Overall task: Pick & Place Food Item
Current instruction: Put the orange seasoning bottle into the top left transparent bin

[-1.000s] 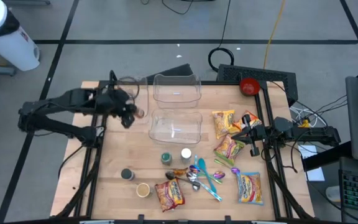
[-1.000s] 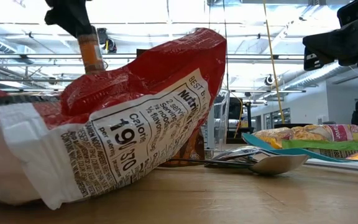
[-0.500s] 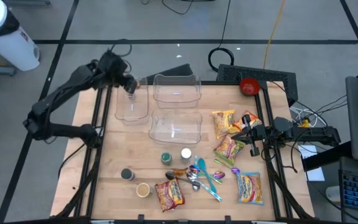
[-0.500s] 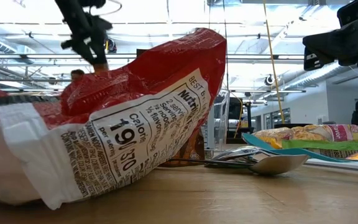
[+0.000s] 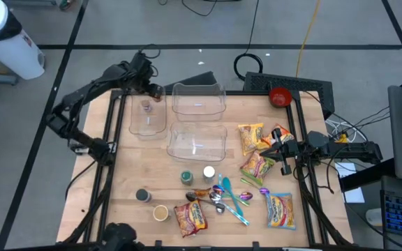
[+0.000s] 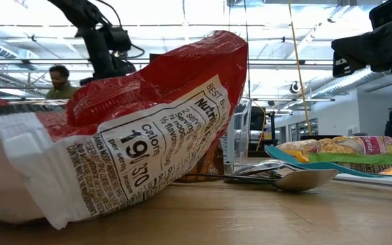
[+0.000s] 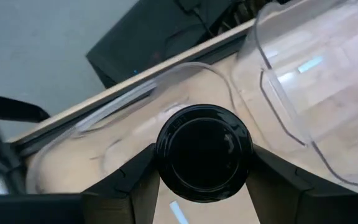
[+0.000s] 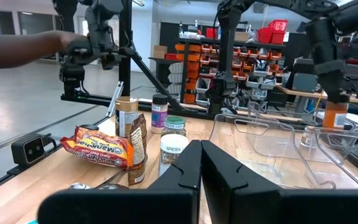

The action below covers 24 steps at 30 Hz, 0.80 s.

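over small clear bin (image 5: 147, 117): left gripper (image 5: 150, 91) jaws grasping black-capped bottle (image 7: 204, 153), label hidden.

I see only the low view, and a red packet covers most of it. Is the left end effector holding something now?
Observer: Yes. The left end effector is closed on a black-capped jar, one finger on each side of the cap.
Operator: Where is it over the table?
Observer: At the far left corner, above the small clear container. I cannot tell if the jar touches the container's floor.
Operator: And the right end effector?
Observer: The right end effector is shut and empty, above the yellow noodle packets on the table's right side.
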Motion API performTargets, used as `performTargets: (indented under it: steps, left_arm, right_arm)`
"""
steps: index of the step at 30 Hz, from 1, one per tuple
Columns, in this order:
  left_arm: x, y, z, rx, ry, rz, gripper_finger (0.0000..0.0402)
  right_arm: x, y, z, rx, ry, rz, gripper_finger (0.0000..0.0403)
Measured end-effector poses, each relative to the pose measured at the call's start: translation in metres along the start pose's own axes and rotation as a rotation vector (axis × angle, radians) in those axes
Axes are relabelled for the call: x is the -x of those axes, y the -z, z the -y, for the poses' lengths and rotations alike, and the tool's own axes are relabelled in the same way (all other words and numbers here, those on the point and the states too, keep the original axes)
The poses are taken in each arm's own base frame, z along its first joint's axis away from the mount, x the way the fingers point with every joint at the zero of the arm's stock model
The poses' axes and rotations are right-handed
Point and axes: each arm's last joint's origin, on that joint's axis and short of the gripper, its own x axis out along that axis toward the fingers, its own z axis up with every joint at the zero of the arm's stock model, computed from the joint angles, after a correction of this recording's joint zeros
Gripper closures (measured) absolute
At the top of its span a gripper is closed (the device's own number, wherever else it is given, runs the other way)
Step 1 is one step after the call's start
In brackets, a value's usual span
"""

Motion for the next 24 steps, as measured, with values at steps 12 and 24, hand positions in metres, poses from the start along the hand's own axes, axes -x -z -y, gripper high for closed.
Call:
performTargets:
  steps: [12,24]
  left_arm:
    - [-0.038,0.016,0.002,0.021,-0.023,-0.108,0.0198]
    - [-0.057,0.031,-0.003,0.041,-0.087,-0.068,0.0198]
  right_arm:
    - [0.0,0.0,0.0,0.0,0.0,0.0,0.0403]
    - [0.0,0.0,0.0,0.0,0.0,0.0,0.0403]
